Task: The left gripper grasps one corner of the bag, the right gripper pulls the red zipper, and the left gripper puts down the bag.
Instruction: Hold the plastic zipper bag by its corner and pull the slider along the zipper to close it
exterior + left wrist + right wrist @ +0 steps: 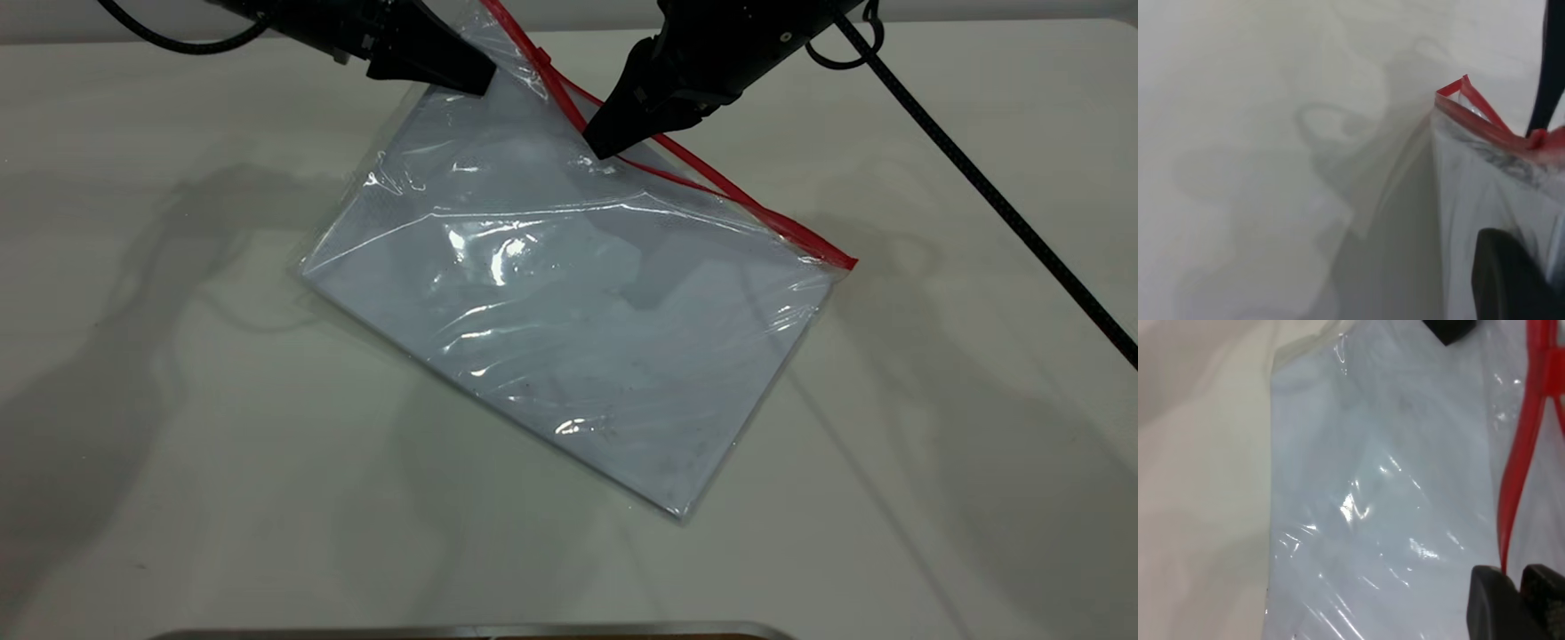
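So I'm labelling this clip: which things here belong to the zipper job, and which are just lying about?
In the job:
- left gripper, holding up the bag's far corner
- right gripper, fingers at the red zipper
- bag, with white sheets inside

Just there:
- table
- grey edge at the near side, unidentifiable

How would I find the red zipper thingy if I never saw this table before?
Find the big clear, shiny plastic bag with white sheets inside, lying on the white table. Along its far long edge runs a thin red plastic zipper strip, pinched by the right black gripper. Nothing else is red.
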`<state>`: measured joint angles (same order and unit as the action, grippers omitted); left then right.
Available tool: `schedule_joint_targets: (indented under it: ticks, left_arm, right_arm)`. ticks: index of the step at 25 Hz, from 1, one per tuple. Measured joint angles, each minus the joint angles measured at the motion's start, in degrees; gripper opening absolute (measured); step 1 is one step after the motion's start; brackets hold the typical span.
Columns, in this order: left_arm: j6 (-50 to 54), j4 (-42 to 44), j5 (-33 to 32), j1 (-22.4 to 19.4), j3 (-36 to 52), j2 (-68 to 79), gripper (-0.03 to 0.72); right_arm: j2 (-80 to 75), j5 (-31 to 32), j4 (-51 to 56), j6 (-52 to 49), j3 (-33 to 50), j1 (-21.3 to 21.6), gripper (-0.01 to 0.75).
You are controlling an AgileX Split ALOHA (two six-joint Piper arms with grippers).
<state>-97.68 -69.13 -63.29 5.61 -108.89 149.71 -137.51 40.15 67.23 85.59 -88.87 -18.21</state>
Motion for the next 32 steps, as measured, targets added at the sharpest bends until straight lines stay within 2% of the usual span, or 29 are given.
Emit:
schedule_joint_targets:
  ticks: [4,10,14,22,32]
  left_arm:
    - [0.0,1.1,-0.2,0.0,0.0,0.0,0.053]
    - [1.4,3.3,-0.4,0.1,-0.1,0.0,0.053]
    - [1.8,3.3,-1.3,0.4,-0.1,0.0,0.053]
    - [4.4,2.6,-2.1,4.3,-0.1,-0.1,0.053]
    - [7.4,0.4,-2.6,4.6,-0.1,-0.1,0.053]
  right_arm:
    - [0.0,-2.0,3.6,0.1,0.0,0.0,0.177]
    - [1.4,-1.4,6.7,1.7,0.0,0.0,0.432]
    - [2.3,-1.1,7.8,2.4,0.0,-0.1,0.521]
    - [2.3,1.1,10.6,3.6,0.0,-0.1,0.520]
    - [2.3,2.5,9.1,3.6,0.0,0.1,0.409]
